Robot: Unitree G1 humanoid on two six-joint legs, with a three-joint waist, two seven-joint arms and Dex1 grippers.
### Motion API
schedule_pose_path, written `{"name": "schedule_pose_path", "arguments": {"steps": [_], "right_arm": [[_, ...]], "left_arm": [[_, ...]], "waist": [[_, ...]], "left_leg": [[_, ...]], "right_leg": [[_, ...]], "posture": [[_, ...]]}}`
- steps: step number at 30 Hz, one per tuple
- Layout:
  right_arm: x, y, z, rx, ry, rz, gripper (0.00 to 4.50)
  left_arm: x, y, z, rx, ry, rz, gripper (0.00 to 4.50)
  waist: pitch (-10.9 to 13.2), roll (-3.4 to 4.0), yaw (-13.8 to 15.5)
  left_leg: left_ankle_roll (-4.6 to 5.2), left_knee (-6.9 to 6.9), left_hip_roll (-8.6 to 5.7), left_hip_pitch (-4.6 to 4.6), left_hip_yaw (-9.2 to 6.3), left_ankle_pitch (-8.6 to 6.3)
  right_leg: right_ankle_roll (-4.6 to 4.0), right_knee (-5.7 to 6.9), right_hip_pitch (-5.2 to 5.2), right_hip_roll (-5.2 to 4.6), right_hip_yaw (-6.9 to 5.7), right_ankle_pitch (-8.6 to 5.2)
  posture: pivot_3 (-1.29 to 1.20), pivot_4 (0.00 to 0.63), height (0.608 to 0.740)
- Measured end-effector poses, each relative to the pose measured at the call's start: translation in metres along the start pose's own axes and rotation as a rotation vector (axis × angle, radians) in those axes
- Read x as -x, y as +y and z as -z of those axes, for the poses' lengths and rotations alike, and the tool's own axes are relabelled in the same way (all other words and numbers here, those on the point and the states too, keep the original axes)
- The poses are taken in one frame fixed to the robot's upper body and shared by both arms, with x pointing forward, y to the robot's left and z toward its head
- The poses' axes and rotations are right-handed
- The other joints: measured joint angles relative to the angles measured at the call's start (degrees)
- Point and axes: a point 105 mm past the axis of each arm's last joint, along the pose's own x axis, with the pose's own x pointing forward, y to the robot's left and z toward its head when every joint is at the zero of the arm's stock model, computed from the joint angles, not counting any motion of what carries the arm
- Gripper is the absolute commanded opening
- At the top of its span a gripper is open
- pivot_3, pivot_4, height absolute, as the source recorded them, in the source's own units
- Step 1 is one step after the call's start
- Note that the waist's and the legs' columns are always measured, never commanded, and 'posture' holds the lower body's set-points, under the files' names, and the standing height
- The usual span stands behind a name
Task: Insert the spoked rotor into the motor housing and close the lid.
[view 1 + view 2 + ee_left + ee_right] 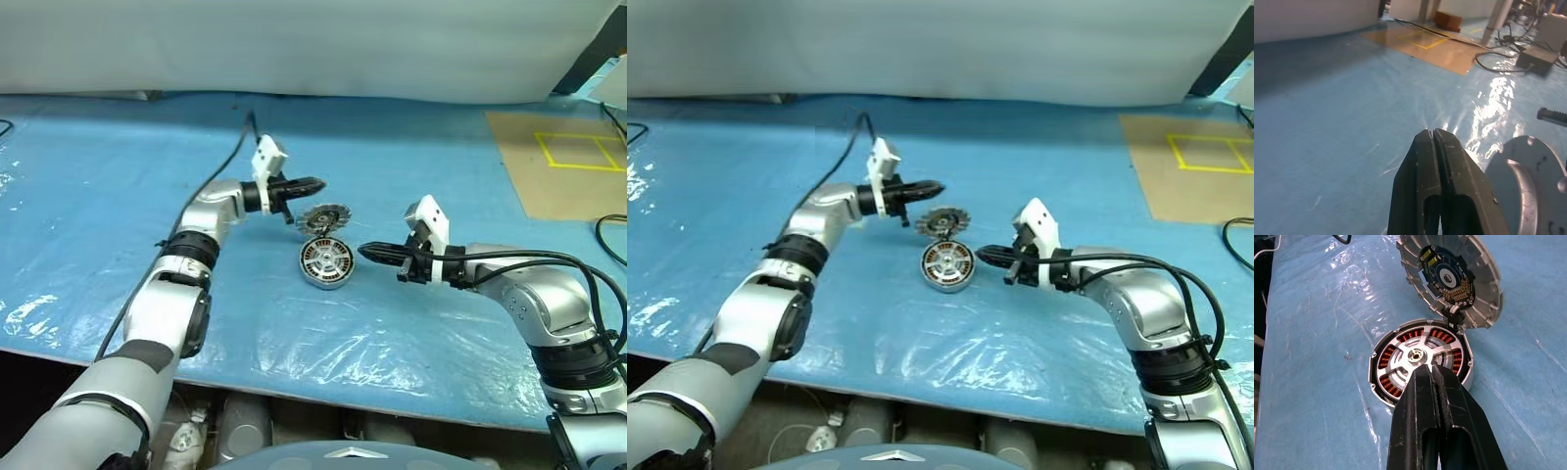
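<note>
Motor housing (pixel 1420 363), lid (pixel 1449 279) propped: no legible markings, seemingly

Blue plastic sheet (pixel 118 196), glossy, with white glare patches and creases. On it, the motor housing (pixel 1420 363): silver-grey rim, a ring of copper-coloured windings, pale grey spokes and a brass-toned hub. Touching the housing's far rim, the lid (pixel 1452 279): silver-grey with radial fins, around a dark centre bearing gold contacts, a yellow component and a white-and-blue ring. Just beside the lid, the left gripper (pixel 312 183): black fingers under a white wrist block. Near the housing's other side, the right gripper (pixel 367 253): likewise black. Well apart from the housing, a tan board (pixel 568 171) marked with a yellow square outline.
</note>
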Motion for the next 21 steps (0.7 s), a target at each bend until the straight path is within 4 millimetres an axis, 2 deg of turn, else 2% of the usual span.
{"name": "schedule_pose_path", "arguments": {"steps": [5,10,15,21], "right_arm": [[0.007,0.001,0.001,-0.001,-0.002,0.021,0.0],[0.01,0.005,-0.002,0.005,-0.01,0.016,0.0],[0.012,0.003,-0.002,0.001,-0.012,0.032,0.0],[0.012,0.002,-0.003,0.004,-0.015,0.031,0.0]], "left_arm": [[-0.011,-0.015,0.02,-0.043,0.09,0.089,0.03],[-0.015,-0.03,0.028,-0.103,0.136,0.199,0.03],[-0.01,-0.048,0.04,-0.136,0.173,0.324,0.03],[0.009,-0.066,0.053,-0.256,0.263,0.463,0.03]], "waist": [[0.0,-0.02,0.1],[0.0,-0.03,0.1],[0.0,-0.03,0.1],[0.0,-0.02,0.1]], "left_leg": [[-0.01,-0.03,0.0,0.0,-0.11,-0.01],[-0.01,-0.03,-0.01,0.03,-0.13,-0.01],[0.02,-0.06,0.01,0.03,-0.12,0.01],[0.0,-0.14,0.02,0.13,-0.1,-0.02]], "right_leg": [[0.01,0.0,0.01,-0.04,-0.05,0.01],[0.01,0.0,0.03,-0.06,-0.05,0.0],[0.0,0.0,0.02,-0.06,-0.07,0.0],[-0.22,-0.01,0.05,-0.07,-0.06,-0.13]], "posture": [[0.0,0.15,0.74],[0.0,0.15,0.74],[0.0,0.15,0.74],[0.0,0.15,0.74]]}}
